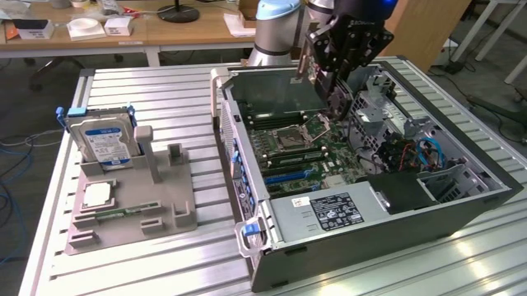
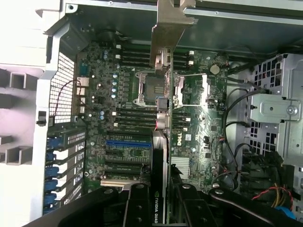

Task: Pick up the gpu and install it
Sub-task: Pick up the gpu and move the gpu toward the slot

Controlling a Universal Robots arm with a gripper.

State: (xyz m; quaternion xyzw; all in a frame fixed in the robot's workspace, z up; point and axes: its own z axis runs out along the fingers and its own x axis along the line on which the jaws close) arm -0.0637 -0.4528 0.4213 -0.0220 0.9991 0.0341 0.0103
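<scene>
Gripper (image 2: 163, 204) closed tight on the gpu (image 2: 162, 120); card hangs edge-on above the motherboard (image 2: 123, 94) inside the open computer case (image 1: 371, 234). Pick-up: done. Installation: outstanding, card seemingly not yet seated in any slot.

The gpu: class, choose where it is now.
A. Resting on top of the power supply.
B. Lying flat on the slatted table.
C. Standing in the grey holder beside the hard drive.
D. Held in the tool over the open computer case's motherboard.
D: the wrist view shows the gpu edge-on, clamped in the tool, with the motherboard beyond it.
</scene>
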